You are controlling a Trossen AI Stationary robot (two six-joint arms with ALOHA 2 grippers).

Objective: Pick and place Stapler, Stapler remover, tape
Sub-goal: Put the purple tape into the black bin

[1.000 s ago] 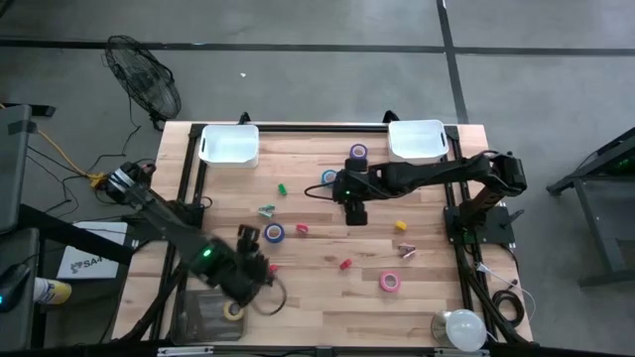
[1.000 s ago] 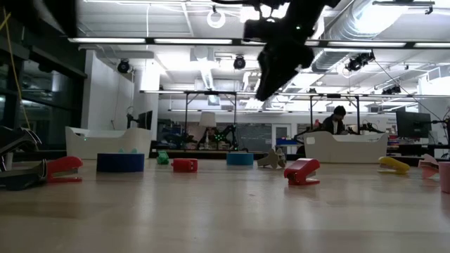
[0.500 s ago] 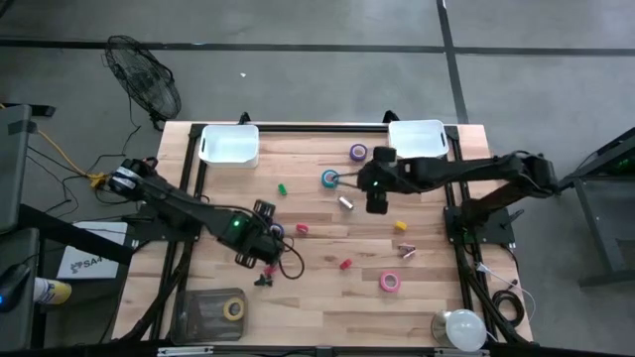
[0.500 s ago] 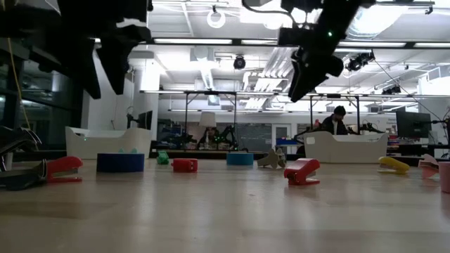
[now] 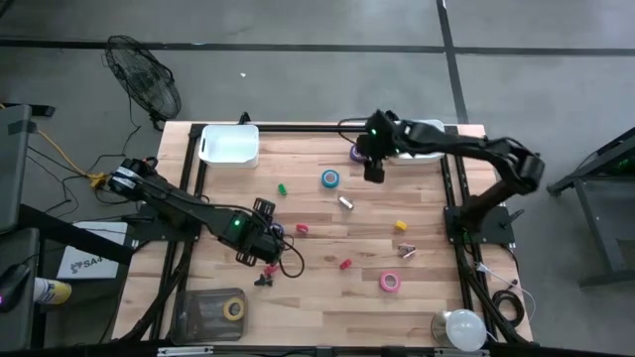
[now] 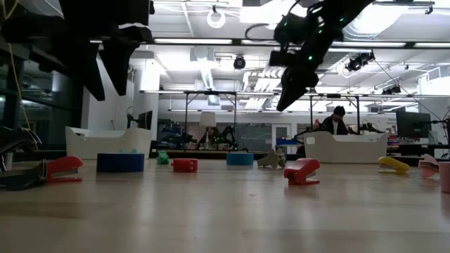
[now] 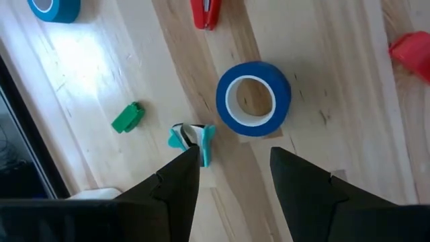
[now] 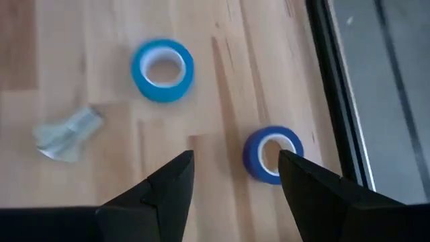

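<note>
Blue tape (image 7: 253, 98) ring (pale core, seen from the wrist), left gripper (image 7: 234, 176) unclenched above, right gripper (image 8: 235, 176) likewise empty.

Pale wooden table (image 5: 327, 288) of jointed planks with a faint sheen. Smooth blue tape roll (image 7: 253, 98). White plastic bin (image 5: 229, 145). Matt dark gripper fingers (image 7: 176, 185).

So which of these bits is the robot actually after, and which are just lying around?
Job: blue tape, second blue tape, pink tape, red stapler, teal staple remover.
Lying about: fan, clear tub.
</note>
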